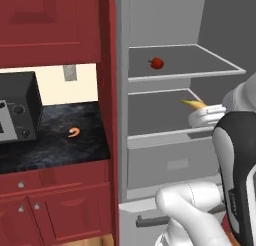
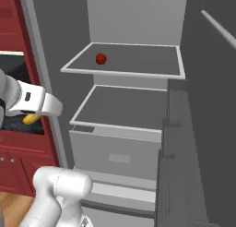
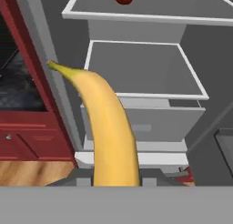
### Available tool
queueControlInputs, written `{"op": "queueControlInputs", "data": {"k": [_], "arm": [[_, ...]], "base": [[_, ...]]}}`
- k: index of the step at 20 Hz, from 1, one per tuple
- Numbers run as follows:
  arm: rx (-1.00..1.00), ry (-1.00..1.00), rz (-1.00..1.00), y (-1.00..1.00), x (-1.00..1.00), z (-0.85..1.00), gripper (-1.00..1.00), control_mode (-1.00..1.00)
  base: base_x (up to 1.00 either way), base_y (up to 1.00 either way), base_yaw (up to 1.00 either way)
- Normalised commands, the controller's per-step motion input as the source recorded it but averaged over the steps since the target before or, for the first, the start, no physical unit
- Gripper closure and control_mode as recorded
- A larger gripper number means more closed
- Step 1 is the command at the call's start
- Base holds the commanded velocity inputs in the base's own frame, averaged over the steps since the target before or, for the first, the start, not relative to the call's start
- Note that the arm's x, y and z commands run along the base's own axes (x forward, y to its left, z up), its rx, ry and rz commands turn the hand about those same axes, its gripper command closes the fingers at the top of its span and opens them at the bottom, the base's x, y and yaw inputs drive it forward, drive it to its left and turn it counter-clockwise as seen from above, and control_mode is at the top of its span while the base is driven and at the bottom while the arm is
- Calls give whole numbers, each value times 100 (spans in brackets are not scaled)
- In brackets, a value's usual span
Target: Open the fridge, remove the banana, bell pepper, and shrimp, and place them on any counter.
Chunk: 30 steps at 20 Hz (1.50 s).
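On the black marbled stone counter [image 1: 60,140] lies the tiny orange curled shrimp [image 1: 74,132], while the two-finger gripper [image 3: 116,180], jaws clamped on the light, firm, slightly slick curved yellow banana [image 3: 109,127] near 1 end, holds it outside the open grey brushed-metal fridge [image 2: 133,23], the small glossy red bell pepper [image 2: 100,59] shelved inside.

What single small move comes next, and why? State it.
Probably swing the banana left toward the counter and set it down. The gripper is shut on it outside the open fridge; the shrimp lies on the counter, and the bell pepper sits on the upper shelf.
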Motion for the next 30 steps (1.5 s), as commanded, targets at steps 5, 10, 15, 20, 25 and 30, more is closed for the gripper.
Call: {"op": "queueControlInputs", "data": {"k": [5, 10, 15, 20, 25, 30], "arm": [[0, 0, 0, 0, 0, 0, 100, 100], [0, 0, 0, 0, 0, 0, 100, 100], [0, 0, 0, 0, 0, 0, 100, 100], [0, 0, 0, 0, 0, 0, 100, 100], [-1, 1, 7, 8, 3, -19, 100, -100], [0, 8, 20, 26, 31, -61, 100, -100]], "base": [[-24, 92, 1], [16, 94, 7], [88, 9, 9], [29, 5, 4], [9, 16, 8], [0, 0, 0]]}}
